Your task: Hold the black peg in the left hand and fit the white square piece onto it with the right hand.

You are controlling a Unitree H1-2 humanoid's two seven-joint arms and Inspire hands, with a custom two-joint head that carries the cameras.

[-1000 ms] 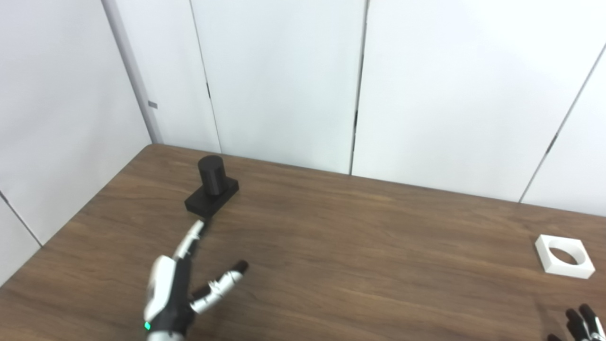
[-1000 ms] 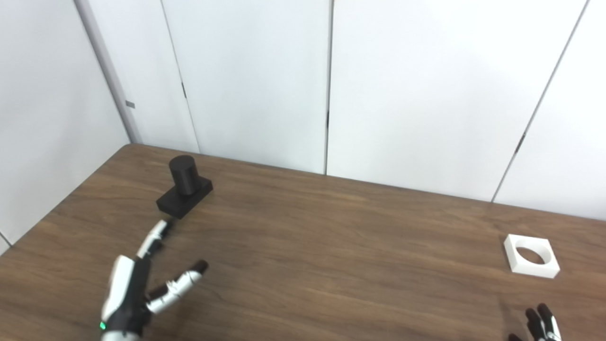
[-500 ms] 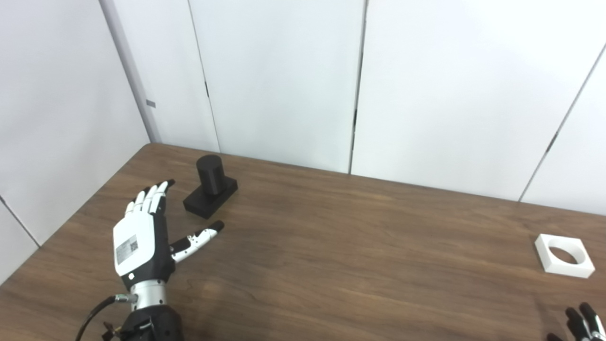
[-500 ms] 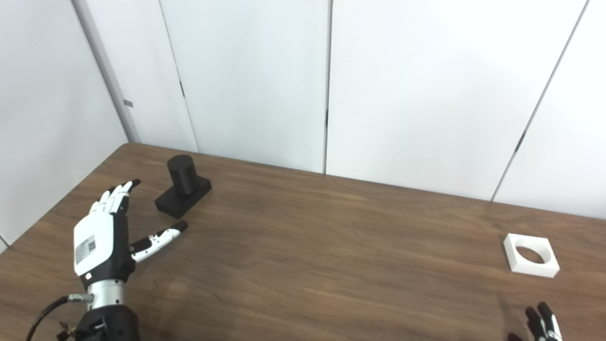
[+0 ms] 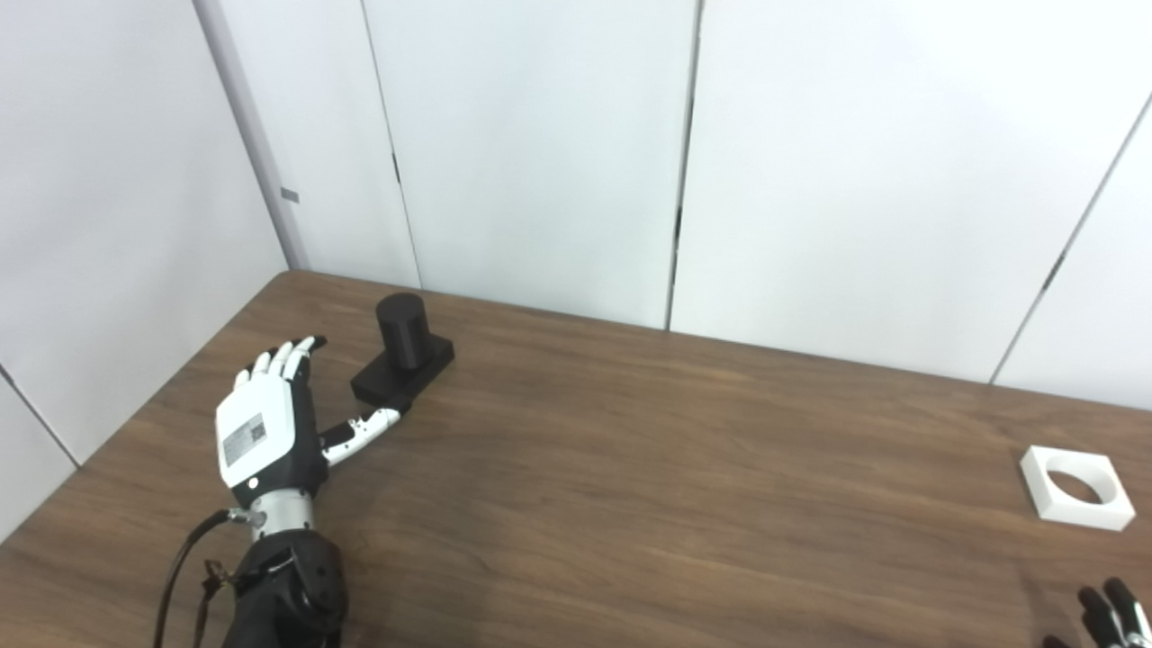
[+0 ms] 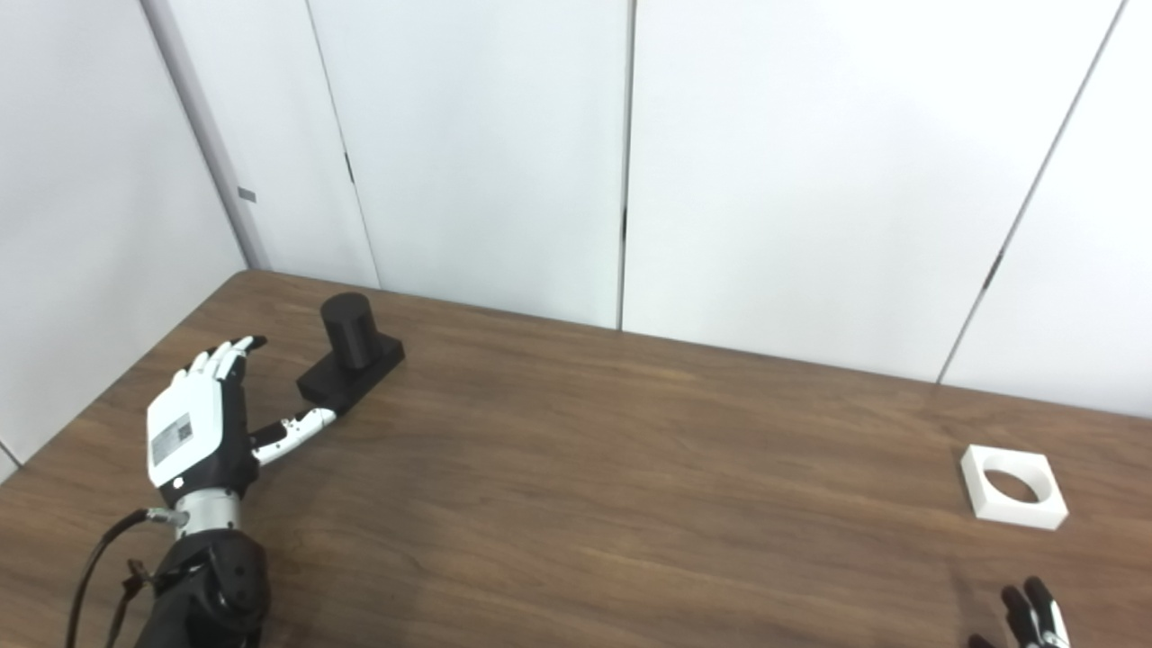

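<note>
Left eye view has the black peg (image 5: pixel 402 355) in the upper left of the frame, a short upright cylinder on a flat black base, standing on the brown wooden surface (image 5: pixel 630 468) close to that surface's far left corner. The left hand (image 5: pixel 270 423) sits just below and left of the peg, back plate toward the camera, fingers (image 5: pixel 286 358) stretched straight and apart, thumb (image 5: pixel 364 427) swung out to the right so its tip reaches the near corner of the peg's base; whether it touches cannot be told. It holds nothing.

At the far right edge of the frame lies the white square piece (image 5: pixel 1075 487), flat on the surface with its round hole facing up, well apart from the peg. Only dark fingertips of the right hand (image 5: pixel 1109 614) show in the lower right corner, below the white piece and apart from it; its spread cannot be told.

Between the two pieces the surface runs broad across the middle of the frame. White wall panels (image 5: pixel 540 153) stand along its far edge and left side.
</note>
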